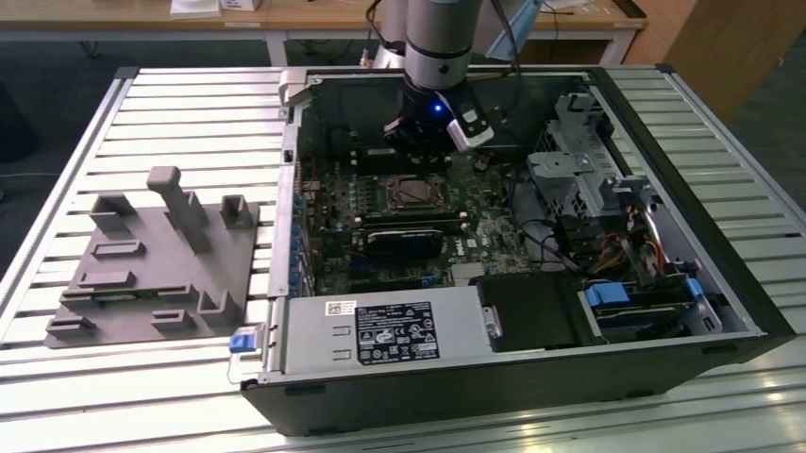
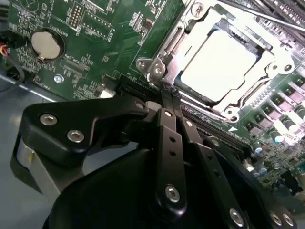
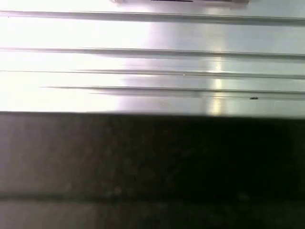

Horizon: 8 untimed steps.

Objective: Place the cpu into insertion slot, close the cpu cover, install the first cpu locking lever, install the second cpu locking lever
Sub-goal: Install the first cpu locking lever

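The open computer case lies on the table, and my gripper (image 1: 422, 142) hangs over the motherboard just beyond the insertion slot (image 1: 410, 192). In the second wrist view the cpu (image 2: 217, 64) lies flat in the socket, its silver top glaring. The cpu cover (image 2: 181, 38) is down around it as a silvery frame. My black fingers (image 2: 164, 124) meet at the gripper (image 2: 167, 95), which is shut with nothing in it, its tips right at the corner of the socket frame. A thin metal lever rod (image 2: 257, 14) runs along the far side of the cover.
A black card (image 1: 403, 241) sits just in front of the socket. The power supply (image 1: 377, 330) and drive cages (image 1: 592, 179) crowd the case. A grey fixture block (image 1: 151, 255) stands on the slatted table at the exterior view's left. A coin battery (image 2: 45, 45) is near the fingers.
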Each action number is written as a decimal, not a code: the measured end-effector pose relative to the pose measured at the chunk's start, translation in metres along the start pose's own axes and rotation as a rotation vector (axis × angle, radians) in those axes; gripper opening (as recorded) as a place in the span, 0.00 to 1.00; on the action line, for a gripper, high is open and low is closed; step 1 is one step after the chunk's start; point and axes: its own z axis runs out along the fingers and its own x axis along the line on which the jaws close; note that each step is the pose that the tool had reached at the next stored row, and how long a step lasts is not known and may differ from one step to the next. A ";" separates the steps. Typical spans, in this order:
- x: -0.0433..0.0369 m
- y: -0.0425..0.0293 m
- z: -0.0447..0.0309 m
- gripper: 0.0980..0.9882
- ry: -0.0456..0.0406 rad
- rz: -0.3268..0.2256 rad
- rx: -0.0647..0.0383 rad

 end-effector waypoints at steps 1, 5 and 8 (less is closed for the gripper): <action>-0.0001 0.0002 -0.0017 0.02 -0.0001 0.000 0.000; -0.0001 0.0010 -0.0131 0.02 0.0004 0.000 0.001; -0.0002 0.0011 -0.0152 0.02 0.0003 0.000 0.001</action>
